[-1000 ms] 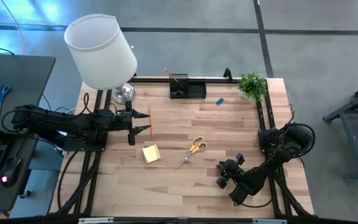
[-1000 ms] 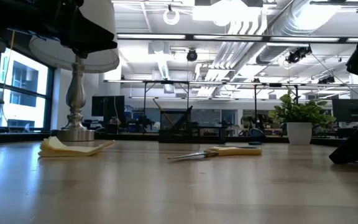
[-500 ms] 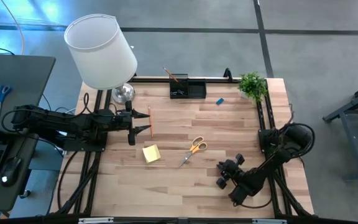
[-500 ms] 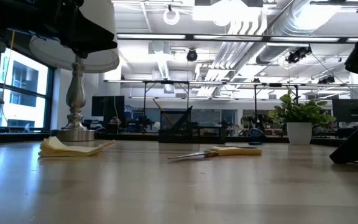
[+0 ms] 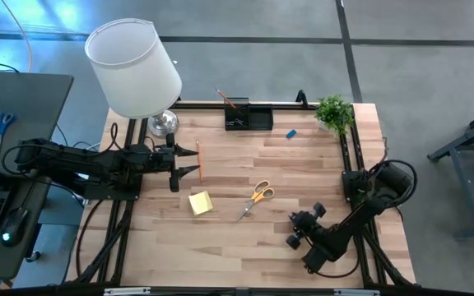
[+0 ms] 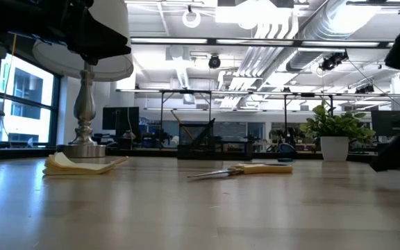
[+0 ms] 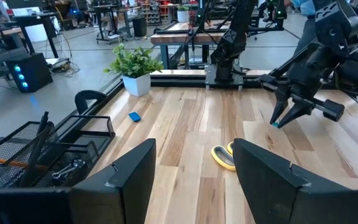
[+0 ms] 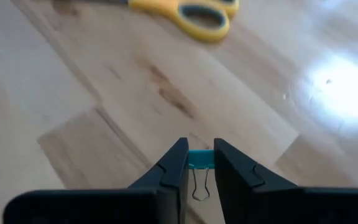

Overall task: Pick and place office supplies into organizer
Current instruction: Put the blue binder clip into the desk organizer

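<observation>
My right gripper (image 8: pixel 199 163) is near the table's front right (image 5: pixel 293 240), shut on a tiny teal binder clip (image 8: pixel 199 158). It also shows in the left wrist view (image 7: pixel 277 122). The orange-handled scissors (image 5: pixel 257 197) and yellow sticky-note pad (image 5: pixel 201 202) lie flat mid-table. A blue eraser (image 5: pixel 290 133) lies by the far edge. The black organizer (image 5: pixel 248 117) stands at the far edge with a pencil sticking up out of it. My left gripper (image 7: pixel 194 180) waits open at the left, an orange pencil (image 5: pixel 197 160) lying just ahead of it. My right gripper pinches the binder clip's teal body (image 8: pixel 199 155) between the free ends of its two fingers. The fingers slant down toward the table. The clip's wire handles (image 8: pixel 199 185) point back from the body toward the palm, between the fingers. The clip looks just clear of the wood.
A lamp with a white shade (image 5: pixel 134 70) stands at the far left corner, and a small green plant (image 5: pixel 334 111) at the far right. Bare wood lies between the scissors and the organizer.
My right gripper has tipped and risen a little: in the low view its dark end, which sat on the table top at the right, now hangs just above it. The other things have kept their places.
</observation>
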Motion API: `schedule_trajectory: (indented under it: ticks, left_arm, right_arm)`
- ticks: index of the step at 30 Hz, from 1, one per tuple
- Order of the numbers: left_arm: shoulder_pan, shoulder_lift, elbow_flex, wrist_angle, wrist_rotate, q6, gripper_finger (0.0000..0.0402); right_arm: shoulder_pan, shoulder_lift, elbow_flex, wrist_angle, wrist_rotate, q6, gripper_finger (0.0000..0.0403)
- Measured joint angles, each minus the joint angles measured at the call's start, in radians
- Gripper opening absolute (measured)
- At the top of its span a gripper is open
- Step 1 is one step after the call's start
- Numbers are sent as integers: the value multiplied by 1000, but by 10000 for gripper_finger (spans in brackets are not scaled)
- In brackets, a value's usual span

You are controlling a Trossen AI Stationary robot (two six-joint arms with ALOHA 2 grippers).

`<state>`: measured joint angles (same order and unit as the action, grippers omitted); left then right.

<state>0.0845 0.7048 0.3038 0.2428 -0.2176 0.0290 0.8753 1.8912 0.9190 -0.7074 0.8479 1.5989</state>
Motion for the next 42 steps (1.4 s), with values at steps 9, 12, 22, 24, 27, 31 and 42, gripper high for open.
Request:
schedule_trajectory:
  ticks: [9, 12, 22, 24, 27, 31, 42]
  left_arm:
    - [0, 0, 0, 0, 0, 0, 205]
    - [0, 0, 0, 0, 0, 0, 205]
    - [0, 0, 0, 1, 0, 12, 205]
    - [0, 0, 0, 0, 0, 13, 205]
    - [0, 0, 0, 0, 4, 14, 205]
    - [0, 0, 0, -2, 13, 15, 205]
    - [0, 0, 0, -4, 15, 17, 205]
  right_arm:
    - [-83, -46, 1, -22, 196, -66, 55]
    - [-160, -46, 1, 1, 243, -160, 56]
    - [-455, -74, 1, 416, 132, -830, 57]
    - [-507, -91, 1, 515, 90, -981, 57]
    - [-593, -111, 2, 666, -3, -1172, 56]
    - [-714, -115, 2, 861, -176, -1394, 49]
    - [-1030, -114, 2, 1103, -535, -1622, 48]
